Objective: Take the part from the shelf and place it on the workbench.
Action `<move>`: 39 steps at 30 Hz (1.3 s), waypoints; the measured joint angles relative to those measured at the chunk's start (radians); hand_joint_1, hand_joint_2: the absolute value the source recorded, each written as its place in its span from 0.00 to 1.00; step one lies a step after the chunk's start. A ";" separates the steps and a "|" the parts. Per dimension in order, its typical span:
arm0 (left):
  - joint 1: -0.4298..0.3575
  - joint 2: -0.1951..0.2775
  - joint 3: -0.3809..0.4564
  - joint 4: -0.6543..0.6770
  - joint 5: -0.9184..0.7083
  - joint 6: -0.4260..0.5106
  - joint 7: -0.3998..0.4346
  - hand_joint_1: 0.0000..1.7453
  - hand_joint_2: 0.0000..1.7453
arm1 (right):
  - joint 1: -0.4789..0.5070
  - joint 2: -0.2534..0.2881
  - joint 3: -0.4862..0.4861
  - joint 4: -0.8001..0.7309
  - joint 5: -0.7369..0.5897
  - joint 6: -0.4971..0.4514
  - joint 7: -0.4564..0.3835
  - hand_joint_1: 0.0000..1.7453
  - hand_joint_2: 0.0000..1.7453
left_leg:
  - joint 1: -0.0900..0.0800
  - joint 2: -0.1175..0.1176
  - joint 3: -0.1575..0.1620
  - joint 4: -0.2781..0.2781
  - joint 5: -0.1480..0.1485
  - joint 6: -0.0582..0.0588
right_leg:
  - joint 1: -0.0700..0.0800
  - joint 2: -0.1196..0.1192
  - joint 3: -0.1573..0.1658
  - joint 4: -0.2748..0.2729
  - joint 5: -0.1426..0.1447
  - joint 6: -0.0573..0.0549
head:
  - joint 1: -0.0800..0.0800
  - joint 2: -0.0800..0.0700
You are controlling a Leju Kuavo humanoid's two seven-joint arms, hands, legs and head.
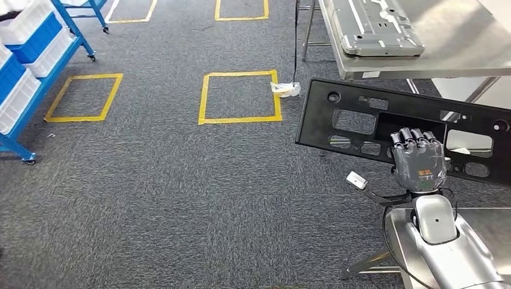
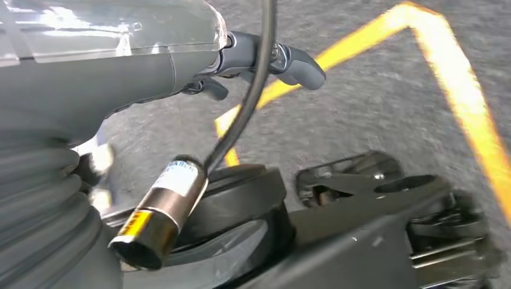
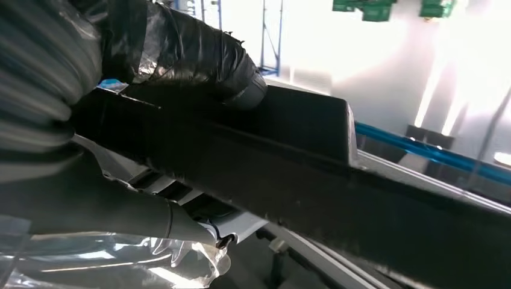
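Held aloft at 3 o'clock in the head view: long black plastic panel (image 1: 385,123), flat and rectangular, pierced with several cut-out windows of differing sizes and round holes near its corners, tilted slightly so its left end sits higher. Clamped along its lower edge by right robot hand (image 1: 418,158), dark fingers (image 1: 413,137) curled over the front face, silver forearm rising from 5 o'clock. Seen close from the right wrist view as a thick dark bar with a raised lip (image 3: 313,174), matte and faintly scuffed, thumb (image 3: 199,57) wrapped in shiny black covering pressed across its top.

Above the panel, at 1 o'clock, steel surface (image 1: 458,57) carrying a grey ribbed metal tray-like part (image 1: 373,27). Panel itself hanging in the air just in front of and below that surface, not resting on it.

Dark grey carpet floor (image 1: 156,180) marked with yellow tape squares (image 1: 241,96); small white crumpled object (image 1: 285,89) at the corner of one square, small white device fixed to the right robot wrist, near the panel's lower left. Blue shelf (image 1: 36,66) with white bins at 10 o'clock.

Left robot hand (image 2: 265,60) in the left wrist view hanging over the carpet, fingers loosely curled, nothing in its grasp.
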 joint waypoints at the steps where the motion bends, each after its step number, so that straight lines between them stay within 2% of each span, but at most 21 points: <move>1: 0.000 0.000 0.000 0.000 0.000 0.000 0.000 0.00 1.00 | 0.002 0.000 0.000 0.000 0.000 0.000 0.000 0.93 1.00 | -0.004 -0.002 -0.012 0.009 0.015 0.007 | 0.004 0.015 0.001 0.001 0.000 -0.001 | 0.000 0.000; 3: -0.001 0.000 0.000 0.000 0.000 0.000 0.000 0.00 1.00 | 0.003 0.000 0.000 0.000 0.000 0.000 0.000 0.93 1.00 | -0.013 -0.023 0.021 -0.094 0.098 0.024 | 0.006 0.046 0.006 0.002 -0.001 -0.002 | 0.000 0.000; 5: 0.003 0.003 0.000 0.001 0.000 0.000 0.001 0.00 1.00 | 0.004 0.001 0.000 0.000 0.000 0.000 0.000 0.93 1.00 | -0.018 -0.076 0.072 -0.225 0.164 0.038 | 0.005 0.075 0.006 0.003 -0.001 -0.001 | 0.000 0.000; 7: 0.005 0.005 0.000 0.002 0.000 0.000 0.001 0.00 1.00 | 0.008 0.002 0.000 0.000 0.000 0.000 0.000 0.93 1.00 | -0.018 -0.100 0.092 -0.274 0.174 0.043 | -0.001 0.102 -0.001 0.000 0.004 0.008 | 0.000 0.000; 9: 0.001 0.003 0.000 0.002 0.000 0.000 0.001 0.00 1.00 | 0.013 0.000 -0.001 0.000 0.000 0.000 -0.001 0.93 1.00 | -0.016 -0.075 0.100 -0.295 0.181 0.046 | -0.005 0.118 -0.006 -0.007 0.011 0.020 | 0.000 0.000; 11: 0.001 0.001 0.000 0.002 0.000 0.000 0.001 0.00 1.00 | 0.012 -0.003 -0.003 -0.001 0.000 0.000 0.000 0.93 1.00 | -0.013 -0.045 0.114 -0.325 0.195 0.052 | 0.002 0.065 -0.020 0.019 -0.009 0.027 | 0.002 0.000; 13: 0.003 0.001 0.000 0.002 0.000 0.000 0.001 0.00 1.00 | 0.009 -0.004 -0.005 -0.001 0.000 0.000 0.001 0.93 1.00 | -0.013 -0.015 0.121 -0.340 0.201 0.056 | 0.004 -0.007 -0.068 0.120 -0.067 0.033 | 0.004 0.000; 15: 0.005 0.003 -0.001 0.002 0.000 0.000 0.001 0.00 1.00 | 0.012 -0.004 -0.005 0.000 0.000 0.000 0.000 0.93 1.00 | -0.013 0.016 0.122 -0.339 0.198 0.055 | -0.007 -0.027 -0.120 0.229 -0.107 0.044 | 0.004 0.000; 16: 0.005 0.004 -0.001 0.002 0.000 0.000 0.001 0.00 1.00 | 0.014 -0.004 -0.005 0.000 0.000 0.000 0.000 0.93 1.00 | -0.012 0.030 0.122 -0.337 0.196 0.053 | -0.013 -0.031 -0.125 0.241 -0.102 0.051 | 0.004 0.000; 19: 0.005 0.004 -0.001 0.002 0.000 0.000 0.001 0.00 1.00 | 0.014 -0.003 -0.006 0.000 0.000 0.000 0.000 0.93 1.00 | -0.006 0.069 0.122 -0.318 0.178 0.038 | -0.023 -0.079 -0.037 0.081 -0.022 0.069 | 0.004 0.000; 21: 0.004 0.005 -0.001 0.002 0.000 0.000 0.001 0.00 1.00 | 0.014 -0.002 -0.007 -0.001 0.000 0.000 0.000 0.93 1.00 | -0.009 0.087 0.122 -0.302 0.163 0.023 | -0.019 -0.112 0.007 -0.001 0.001 0.061 | 0.004 0.000; 22: 0.004 0.006 -0.001 0.003 0.000 0.000 0.001 0.00 1.00 | 0.014 -0.002 -0.007 -0.001 0.000 0.000 0.000 0.93 1.00 | -0.012 0.096 0.124 -0.299 0.159 0.017 | -0.015 -0.113 0.007 -0.004 -0.003 0.053 | 0.003 0.000; 24: 0.002 0.005 -0.001 0.003 0.000 0.000 0.001 0.00 1.00 | 0.015 -0.002 -0.009 -0.002 0.000 0.000 0.000 0.93 1.00 | -0.011 0.113 0.129 -0.297 0.151 0.007 | -0.015 -0.087 0.004 -0.002 -0.003 0.037 | 0.002 0.000; 26: 0.001 0.005 -0.001 0.003 0.000 0.000 0.001 0.00 1.00 | 0.012 -0.002 -0.011 -0.003 0.000 0.000 0.000 0.93 1.00 | -0.003 0.078 0.120 -0.262 0.121 -0.003 | -0.018 -0.063 0.006 -0.005 -0.001 0.023 | 0.001 0.000; 28: 0.001 0.005 -0.001 0.003 0.000 0.000 0.000 0.00 1.00 | 0.008 -0.001 -0.013 -0.003 0.000 0.000 0.000 0.93 1.00 | 0.002 0.019 0.071 -0.149 0.057 -0.007 | -0.018 -0.040 0.007 -0.007 0.000 0.012 | 0.000 0.000; 30: 0.001 0.005 -0.001 0.003 0.000 0.000 -0.001 0.00 1.00 | 0.009 0.000 -0.012 -0.003 0.000 0.000 0.000 0.93 1.00 | 0.002 0.001 0.007 -0.021 0.011 -0.005 | -0.012 -0.014 0.007 -0.006 0.000 0.008 | 0.000 0.000; 31: 0.000 0.005 0.000 0.003 0.000 0.000 -0.001 0.00 1.00 | 0.010 0.001 -0.012 -0.003 0.000 0.000 0.000 0.93 1.00 | 0.002 -0.001 -0.007 0.001 0.015 -0.003 | -0.010 0.000 0.007 -0.005 0.000 0.008 | 0.000 0.000; 33: -0.002 0.005 0.000 0.003 0.000 0.000 0.000 0.00 1.00 | 0.010 0.001 -0.012 -0.003 0.000 0.000 -0.001 0.93 1.00 | 0.002 -0.010 0.020 -0.070 0.078 0.006 | -0.008 0.030 0.009 -0.004 0.000 0.008 | 0.000 0.000; 35: 0.001 0.006 0.000 0.003 0.000 0.000 0.001 0.00 1.00 | 0.010 0.001 -0.012 -0.003 0.000 0.000 0.000 0.93 1.00 | 0.002 -0.056 0.074 -0.206 0.144 0.015 | -0.010 0.057 0.006 0.000 0.002 0.011 | 0.000 0.000; 37: 0.001 0.006 -0.001 0.003 0.000 0.000 0.001 0.00 1.00 | 0.011 0.002 -0.012 -0.003 0.000 0.000 0.000 0.93 1.00 | 0.000 -0.089 0.100 -0.272 0.162 0.018 | -0.015 0.081 -0.003 -0.001 0.008 0.022 | 0.000 0.000; 39: -0.002 0.005 -0.001 0.003 0.000 0.000 0.001 0.00 1.00 | 0.014 0.001 -0.013 -0.003 0.000 0.000 -0.001 0.93 1.00 | -0.001 -0.074 0.104 -0.283 0.166 0.022 | -0.019 0.105 -0.009 -0.008 0.017 0.038 | 0.000 0.000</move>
